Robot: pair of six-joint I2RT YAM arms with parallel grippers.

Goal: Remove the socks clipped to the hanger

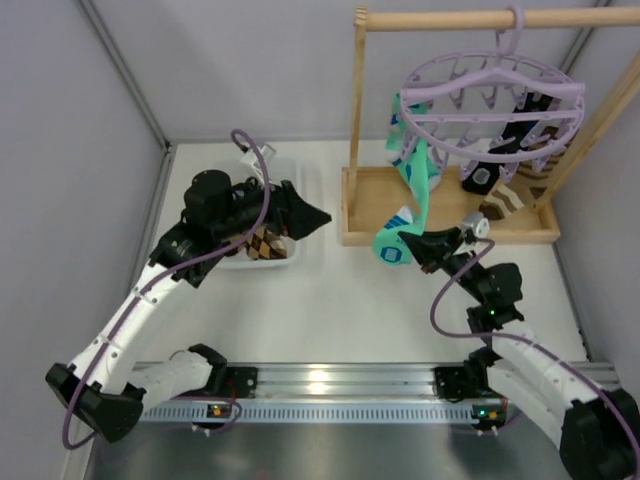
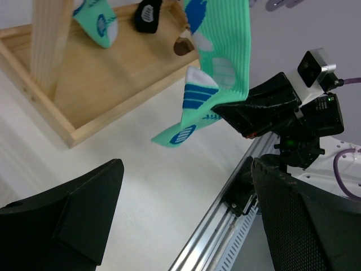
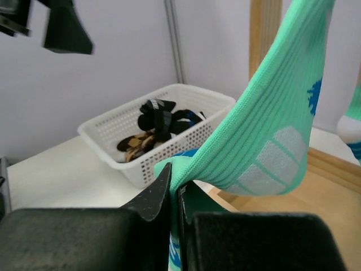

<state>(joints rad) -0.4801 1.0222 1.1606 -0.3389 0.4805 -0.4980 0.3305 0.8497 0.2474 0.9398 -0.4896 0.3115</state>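
Eyes on the right gripper (image 3: 175,189): its blocky black fingers are pressed together on a fold of the mint-green ribbed sock (image 3: 271,130), and the knit stretches taut from the pinch toward 1 o'clock in the wrist view. Whatever hangs below the pinch is hidden behind the finger blocks, and the cuff runs off the top of that view.

From above, the sock's long axis runs 12 to 6. The upper end is at the 9 o'clock side of the round lavender plastic hanger (image 1: 508,62), and the foot kinks toward 7, showing blue and white patches. Which clip holds it is hard to pick out among the pegs.

The hanger hooks over the wooden rail (image 1: 450,18) at the table's 1 o'clock. Under its spokes a black sock (image 1: 480,178) and a brown striped sock (image 1: 505,200) dangle, half screened.

Over at 10 o'clock, the left gripper (image 2: 186,166) hovers with its matte wedge fingers spread wide, nothing between them. The white perforated plastic basket (image 3: 146,164) beneath is mostly covered by the arm from above. The right wrist view shows dark socks and brown-orange argyle socks (image 3: 134,145) piled inside.
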